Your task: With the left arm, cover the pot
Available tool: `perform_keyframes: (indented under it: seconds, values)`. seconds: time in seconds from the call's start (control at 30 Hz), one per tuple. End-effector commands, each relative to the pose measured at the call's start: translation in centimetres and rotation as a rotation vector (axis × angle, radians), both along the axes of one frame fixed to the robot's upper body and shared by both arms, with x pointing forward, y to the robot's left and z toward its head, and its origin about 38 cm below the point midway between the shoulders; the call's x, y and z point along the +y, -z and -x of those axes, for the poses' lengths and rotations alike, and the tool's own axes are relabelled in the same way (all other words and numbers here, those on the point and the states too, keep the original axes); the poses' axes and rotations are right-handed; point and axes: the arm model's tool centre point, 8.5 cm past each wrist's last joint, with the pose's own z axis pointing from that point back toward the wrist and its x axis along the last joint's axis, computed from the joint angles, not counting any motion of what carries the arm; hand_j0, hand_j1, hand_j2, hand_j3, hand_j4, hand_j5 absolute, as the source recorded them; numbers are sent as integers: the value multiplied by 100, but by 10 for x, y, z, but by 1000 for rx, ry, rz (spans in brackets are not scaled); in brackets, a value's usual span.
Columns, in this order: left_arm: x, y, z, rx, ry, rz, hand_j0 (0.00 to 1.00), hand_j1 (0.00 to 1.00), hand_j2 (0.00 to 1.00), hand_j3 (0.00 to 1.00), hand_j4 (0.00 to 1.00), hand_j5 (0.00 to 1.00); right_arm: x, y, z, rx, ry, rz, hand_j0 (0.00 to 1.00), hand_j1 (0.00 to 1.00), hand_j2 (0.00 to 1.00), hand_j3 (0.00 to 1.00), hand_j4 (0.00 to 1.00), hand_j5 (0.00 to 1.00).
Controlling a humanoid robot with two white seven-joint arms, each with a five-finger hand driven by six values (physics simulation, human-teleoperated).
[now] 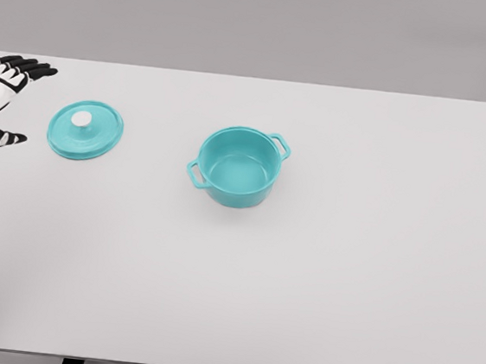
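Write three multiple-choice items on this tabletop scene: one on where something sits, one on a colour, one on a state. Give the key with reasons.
1. Where does the lid lie?
A. On the pot
B. On the table, left of the pot
C. In the left hand

2. What colour is the lid's knob?
A. White
B. Black
C. Red

3. What is the state of the pot?
A. Covered
B. Tipped over
C. Upright and uncovered

Key:
1 B: the lid rests flat on the table, apart from the pot.
2 A: the knob is white on the teal lid.
3 C: its empty inside shows, while the left hand is open beside the lid.
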Motion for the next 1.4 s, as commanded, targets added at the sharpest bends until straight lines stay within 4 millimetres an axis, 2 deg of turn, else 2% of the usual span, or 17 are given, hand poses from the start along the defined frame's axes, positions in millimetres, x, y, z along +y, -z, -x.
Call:
perform_keyframes:
  seconds: [0.0,0.23,0.3,0.37,0.43,0.5,0.53,0.57,0.67,0.83,0.93,1.07,1.23,1.37]
  values:
    - [3,-3,0,-2,-3,-3,100,100,100,100,100,100,0,0,0,0,1,0,100,100,100,100,100,100]
    - [-1,-13,-3,-28,11,-3,100,100,100,100,100,100,0,0,0,0,1,0,100,100,100,100,100,100]
    - [-25,-7,-12,-7,79,-5,100,100,100,100,100,100,0,0,0,0,-1,0,100,100,100,100,100,100]
    - [-33,-8,-21,15,103,-30,100,100,100,100,100,100,0,0,0,0,-1,0,100,100,100,100,100,100]
    - [-31,-1,-34,162,112,-126,100,100,100,100,100,100,0,0,0,0,-1,0,100,100,100,100,100,100]
    - [-29,0,-42,233,125,-152,100,100,100,100,100,100,0,0,0,0,-1,0,100,100,100,100,100,100]
    - [-24,-2,-44,254,130,-164,91,91,91,91,91,91,0,0,0,0,-1,0,100,100,100,100,100,100]
    - [-26,-2,-45,277,159,-166,83,83,83,83,83,83,0,0,0,0,-1,0,100,100,100,100,100,100]
    - [-30,-1,-61,311,169,-178,77,77,77,77,77,77,0,0,0,0,-1,0,100,100,100,100,100,100]
    - [-33,1,-69,323,170,-182,67,67,67,67,67,67,0,0,0,0,-1,0,100,100,100,100,100,100]
    - [-31,8,-70,345,162,-180,67,67,67,67,67,67,0,0,0,0,1,0,100,100,100,100,100,100]
    - [-31,6,-73,344,161,-185,67,67,67,67,67,67,0,0,0,0,-1,0,100,100,100,100,100,100]
    - [-39,9,-77,344,170,-163,68,68,68,68,68,68,0,0,0,0,-1,0,100,100,100,100,100,100]
    - [-42,20,-82,365,161,-131,68,68,68,68,68,68,0,0,0,0,-1,0,100,100,100,100,100,100]
